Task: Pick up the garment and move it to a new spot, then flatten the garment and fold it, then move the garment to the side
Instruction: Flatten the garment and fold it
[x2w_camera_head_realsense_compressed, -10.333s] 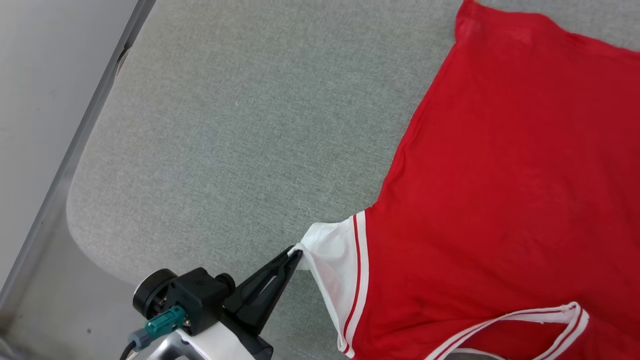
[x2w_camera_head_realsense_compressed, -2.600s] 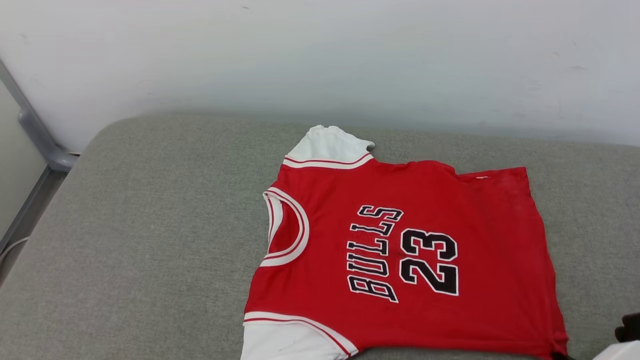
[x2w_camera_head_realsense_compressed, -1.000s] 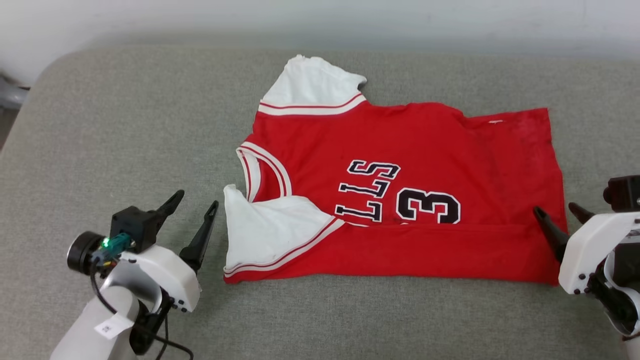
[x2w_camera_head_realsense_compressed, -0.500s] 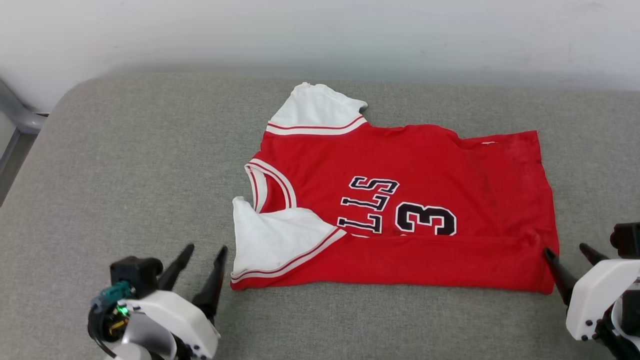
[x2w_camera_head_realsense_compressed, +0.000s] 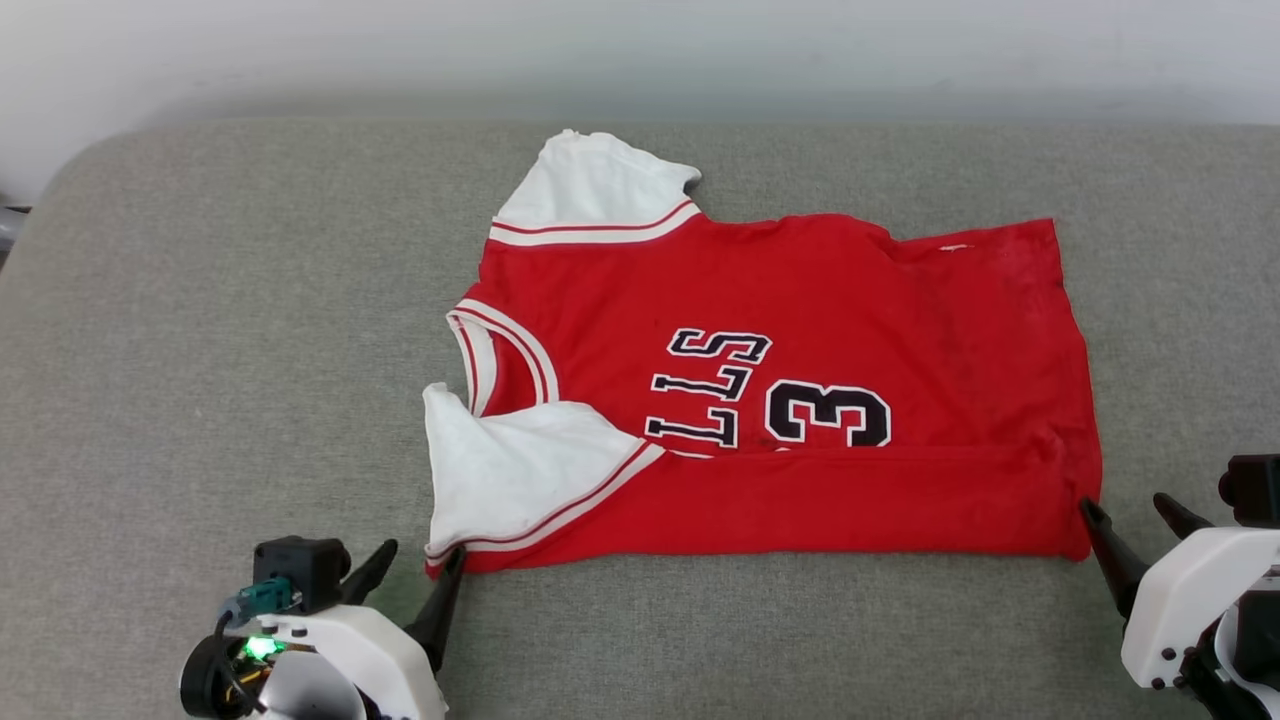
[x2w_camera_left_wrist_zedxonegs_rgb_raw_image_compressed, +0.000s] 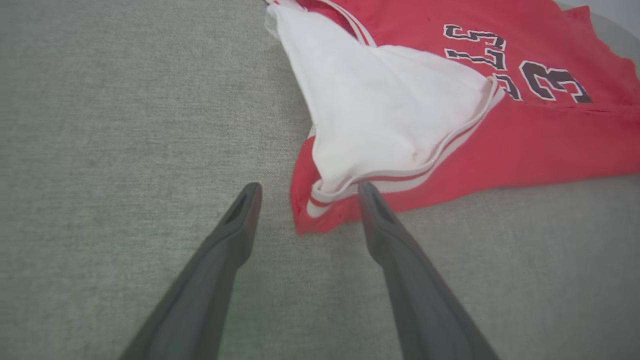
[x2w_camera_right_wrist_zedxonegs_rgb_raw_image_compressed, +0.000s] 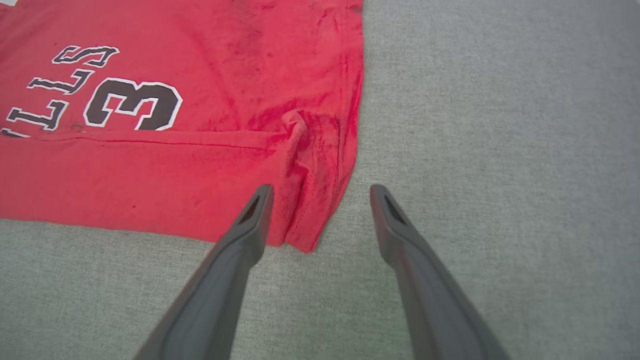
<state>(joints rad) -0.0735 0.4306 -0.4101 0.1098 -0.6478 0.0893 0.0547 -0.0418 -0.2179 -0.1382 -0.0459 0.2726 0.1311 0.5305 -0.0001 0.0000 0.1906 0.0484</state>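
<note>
Grey cushion, garment flat, near edge folded over. Left tool wide at sleeve corner, right tool wide at hem corner, both empty.

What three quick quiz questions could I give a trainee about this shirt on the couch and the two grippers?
1. True or false: the shirt lies fully unfolded on the couch.
2. The left gripper and right gripper are: A) open and empty, B) shut on cloth, C) shut and empty.
3. Which part of the shirt lies nearest the left gripper?
Key: 1. False: its near edge is folded over the lettering. 2. A. 3. The near white sleeve.
</note>
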